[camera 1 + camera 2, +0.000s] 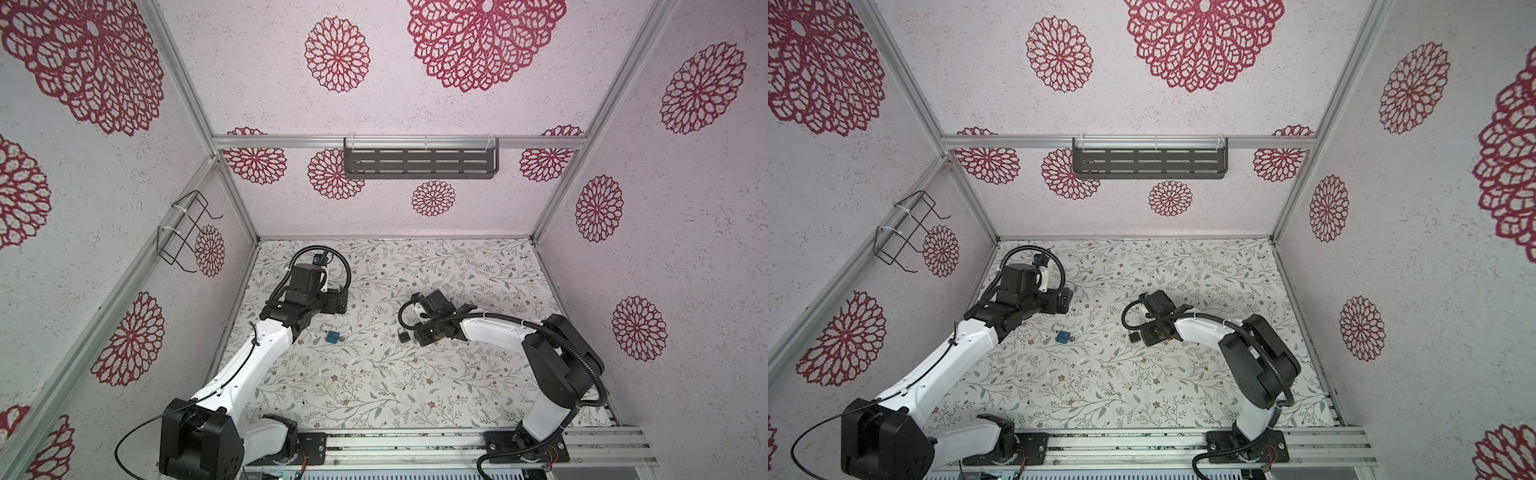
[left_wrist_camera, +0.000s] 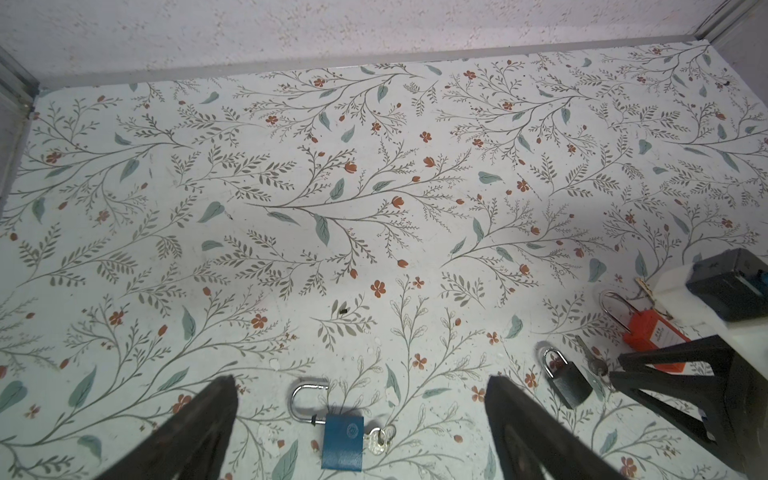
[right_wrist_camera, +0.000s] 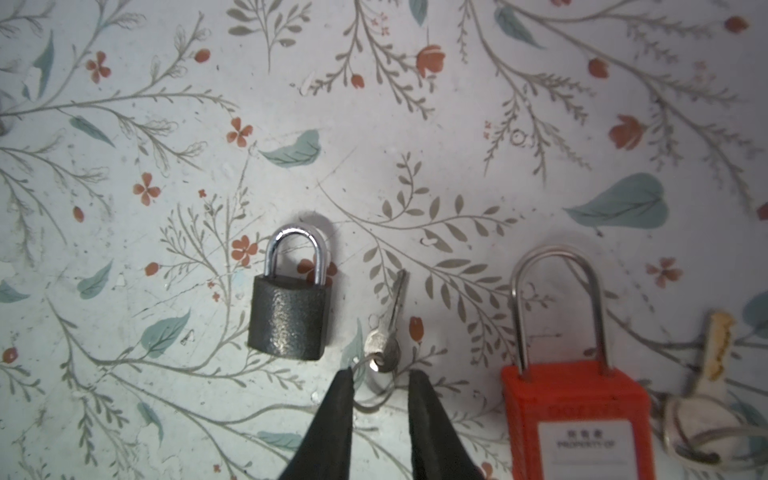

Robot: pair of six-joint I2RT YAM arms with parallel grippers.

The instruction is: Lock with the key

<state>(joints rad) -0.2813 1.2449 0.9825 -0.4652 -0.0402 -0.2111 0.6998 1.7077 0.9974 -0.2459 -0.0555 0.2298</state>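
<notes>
- The right fingers (image 3: 334, 428) stand a little apart and pinch nothing that I can see. Their tips straddle the wire ring of a small silver key (image 3: 390, 328), just short of its bow.
- The left fingers (image 2: 199, 436) are spread wide and empty, hovering over the blue padlock (image 2: 343, 440).
- In both top views the right arm's wrist covers the silver key and the orange padlock (image 3: 575, 415). Only the black padlock (image 1: 404, 336) peeks out beside it.
- The orange padlock's body runs off the edge of the right wrist view, and its label reads "PROPERTY OF". A pale key (image 3: 717, 349) on a ring lies just beside it, partly cut off.
- The silver key lies flat on the floral bench (image 3: 124, 124), between the black padlock and the orange one. It touches neither, and its blade points away from the fingers.
- The black padlock has a dark pebbled body and a bright shackle with both legs seated.
- The blue padlock lies nearer the left arm, well apart from the others, with one leg of its shackle free. A bright key (image 2: 378, 440) rests against its body; I cannot tell whether it sits in the keyhole.
</notes>
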